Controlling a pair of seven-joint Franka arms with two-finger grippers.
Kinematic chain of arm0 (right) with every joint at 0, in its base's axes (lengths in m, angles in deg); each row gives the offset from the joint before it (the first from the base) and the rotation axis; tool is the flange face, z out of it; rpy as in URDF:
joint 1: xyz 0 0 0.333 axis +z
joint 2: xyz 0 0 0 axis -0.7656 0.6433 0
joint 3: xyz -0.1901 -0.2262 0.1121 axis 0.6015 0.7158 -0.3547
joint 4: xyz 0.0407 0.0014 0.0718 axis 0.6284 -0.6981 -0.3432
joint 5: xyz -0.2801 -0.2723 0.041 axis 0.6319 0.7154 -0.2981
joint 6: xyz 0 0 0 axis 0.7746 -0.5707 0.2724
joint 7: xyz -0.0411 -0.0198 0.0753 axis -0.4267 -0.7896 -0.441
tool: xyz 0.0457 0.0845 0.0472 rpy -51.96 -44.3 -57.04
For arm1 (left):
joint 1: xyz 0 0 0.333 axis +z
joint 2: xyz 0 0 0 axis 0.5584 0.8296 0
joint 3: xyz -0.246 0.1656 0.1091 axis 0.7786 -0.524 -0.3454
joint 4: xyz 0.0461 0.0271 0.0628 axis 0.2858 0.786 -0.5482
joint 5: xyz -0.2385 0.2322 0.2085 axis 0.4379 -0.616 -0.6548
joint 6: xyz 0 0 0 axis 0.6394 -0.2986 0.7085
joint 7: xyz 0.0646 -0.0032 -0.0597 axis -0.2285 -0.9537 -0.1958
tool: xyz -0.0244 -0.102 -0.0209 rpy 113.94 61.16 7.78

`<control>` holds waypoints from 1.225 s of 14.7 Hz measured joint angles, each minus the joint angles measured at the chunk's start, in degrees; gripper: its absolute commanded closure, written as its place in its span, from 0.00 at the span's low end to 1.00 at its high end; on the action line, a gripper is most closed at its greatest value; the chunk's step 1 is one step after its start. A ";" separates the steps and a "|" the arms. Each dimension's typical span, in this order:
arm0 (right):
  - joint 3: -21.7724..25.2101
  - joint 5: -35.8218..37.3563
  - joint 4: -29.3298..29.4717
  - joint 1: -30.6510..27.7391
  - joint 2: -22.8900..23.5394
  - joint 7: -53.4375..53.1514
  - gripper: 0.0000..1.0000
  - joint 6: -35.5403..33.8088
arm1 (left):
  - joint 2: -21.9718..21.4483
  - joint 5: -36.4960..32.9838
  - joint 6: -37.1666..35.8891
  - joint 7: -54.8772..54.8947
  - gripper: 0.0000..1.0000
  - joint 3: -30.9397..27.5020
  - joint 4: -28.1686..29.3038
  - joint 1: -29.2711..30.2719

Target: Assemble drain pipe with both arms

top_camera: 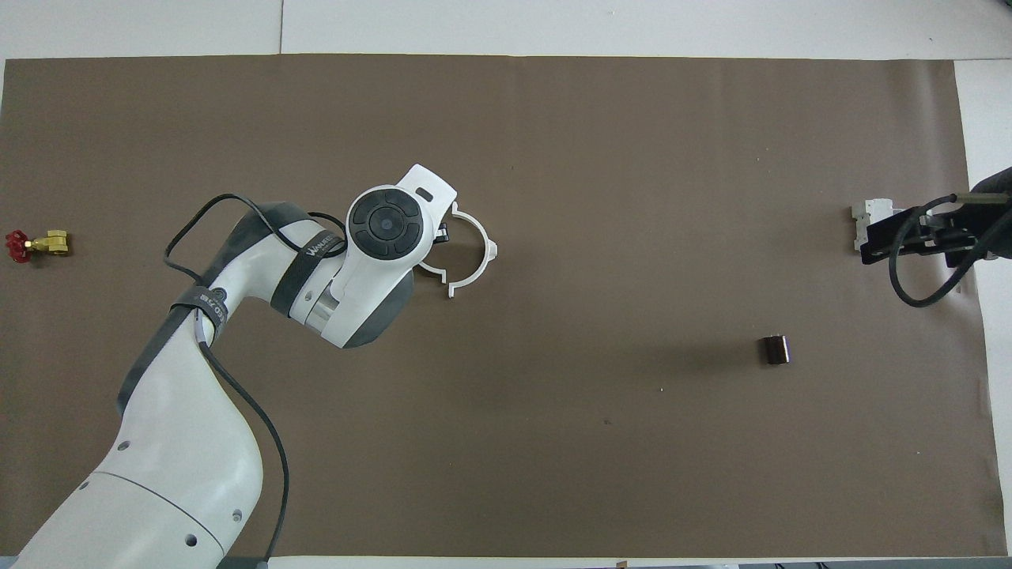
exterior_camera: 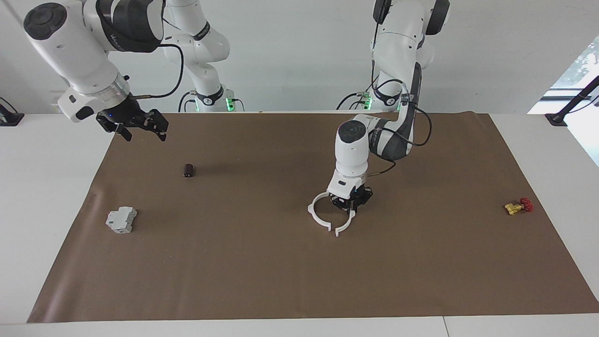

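Two half-rings [exterior_camera: 319, 213] nearly joined | left hand [exterior_camera: 349, 209] clamps one | right hand [exterior_camera: 135, 127] wide, raised

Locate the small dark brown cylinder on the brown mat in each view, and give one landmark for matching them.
Facing view: small dark brown cylinder lies on the mat toward the right arm's end, nearer the robots than the grey boxy block.
Overhead view: cylinder lies below the block.
Shared landmark: the grey block.

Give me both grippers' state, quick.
Left gripper: shut on one white half-ring, held against the other half-ring on the mat.
Right gripper: open, empty, up over the mat's edge at its own end.
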 measured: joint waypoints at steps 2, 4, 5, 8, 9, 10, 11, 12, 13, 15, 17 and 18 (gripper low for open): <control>-0.05 0.00 -1.06 0.00 -0.58 1.00 0.00 0.38 | -0.02 -0.02 0.04 0.69 1.00 0.02 0.04 -0.09; -0.06 0.02 -1.65 -0.26 -0.92 2.01 0.00 1.27 | -0.13 -0.06 0.07 1.22 1.00 0.04 0.22 -0.24; -0.05 0.02 -1.75 -0.55 -0.94 2.45 0.00 1.74 | -0.23 -0.07 0.09 1.40 1.00 0.05 0.39 -0.35; -0.06 0.02 -2.20 -0.85 -0.90 2.98 0.00 1.99 | -0.74 -0.25 0.09 1.59 1.00 0.02 1.17 -0.86; -0.07 0.02 -2.34 -0.85 -0.89 2.98 0.00 2.15 | -0.90 -0.28 0.09 1.61 1.00 0.02 1.42 -1.00; -0.07 0.02 -2.44 -0.85 -0.89 2.98 0.00 2.49 | -1.00 -0.32 0.09 1.62 1.00 0.02 1.57 -1.09; -0.07 0.02 -2.50 -0.85 -0.87 2.98 0.00 3.04 | -1.07 -0.35 0.10 1.65 1.00 0.02 1.71 -1.19; -0.07 0.02 -2.50 -0.85 -0.86 3.03 0.00 3.40 | -1.14 -0.41 0.10 1.68 1.00 0.00 1.83 -1.29; -0.07 0.04 -2.50 -0.85 -0.86 3.15 0.00 3.61 | -1.22 -0.50 0.10 1.69 1.00 -0.01 1.92 -1.40; -0.07 0.84 -2.50 -0.86 -0.86 3.46 0.00 3.79 | -1.28 -0.59 0.11 1.69 1.00 -0.02 2.00 -1.44; -0.07 1.66 -2.50 -0.89 -0.86 4.23 0.00 3.81 | -1.29 -0.60 0.14 1.69 1.00 -0.02 2.03 -1.45; -0.07 1.69 -2.50 -0.89 -0.86 4.56 0.00 3.82 | -1.30 -0.60 0.14 1.69 1.00 -0.02 2.05 -1.45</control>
